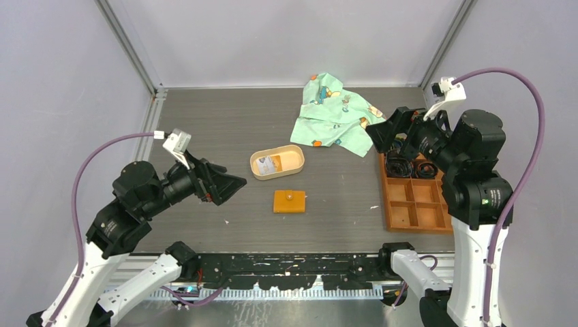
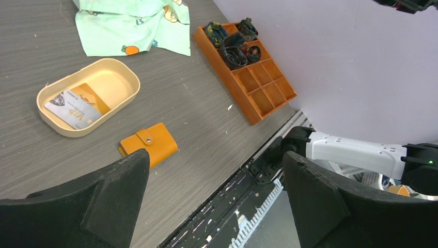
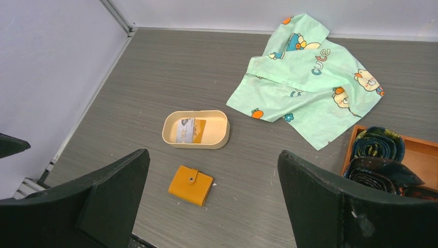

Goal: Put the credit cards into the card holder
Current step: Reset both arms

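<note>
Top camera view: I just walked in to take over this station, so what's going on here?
Nothing is being handled right now. The left gripper and the right gripper both hang open and empty above the table, touching nothing. The credit cards lie in the oval tan tray. The card holder lies snapped shut on the table just in front of the tray, nearer the arms.

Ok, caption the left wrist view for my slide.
Closed orange-tan leather card holder lies beside the oval beige tray holding the whitish credit cards, framed by the open left end effector.
</note>
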Controlling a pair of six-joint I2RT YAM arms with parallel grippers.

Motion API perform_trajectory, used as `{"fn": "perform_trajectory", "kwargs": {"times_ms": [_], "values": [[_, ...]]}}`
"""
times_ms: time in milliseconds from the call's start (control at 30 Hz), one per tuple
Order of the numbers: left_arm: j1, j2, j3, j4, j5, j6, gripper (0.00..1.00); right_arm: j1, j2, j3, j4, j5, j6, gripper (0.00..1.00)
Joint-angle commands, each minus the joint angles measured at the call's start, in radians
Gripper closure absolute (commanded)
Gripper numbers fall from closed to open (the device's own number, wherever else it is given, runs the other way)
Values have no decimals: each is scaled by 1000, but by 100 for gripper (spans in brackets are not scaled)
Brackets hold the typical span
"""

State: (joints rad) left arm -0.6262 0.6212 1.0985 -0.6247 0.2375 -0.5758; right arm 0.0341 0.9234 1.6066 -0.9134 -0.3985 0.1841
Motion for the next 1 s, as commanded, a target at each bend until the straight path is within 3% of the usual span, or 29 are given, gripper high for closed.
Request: {"fn": "perform_trajectory", "kwargs": {"times_ms": [0, 967], "values": [[4, 17, -17, 82, 16, 2, 0, -11, -1, -4, 30, -31, 15, 0], [4, -13, -28, 34, -39, 34, 0, -14, -7, -32, 42, -61, -8, 0]]}}
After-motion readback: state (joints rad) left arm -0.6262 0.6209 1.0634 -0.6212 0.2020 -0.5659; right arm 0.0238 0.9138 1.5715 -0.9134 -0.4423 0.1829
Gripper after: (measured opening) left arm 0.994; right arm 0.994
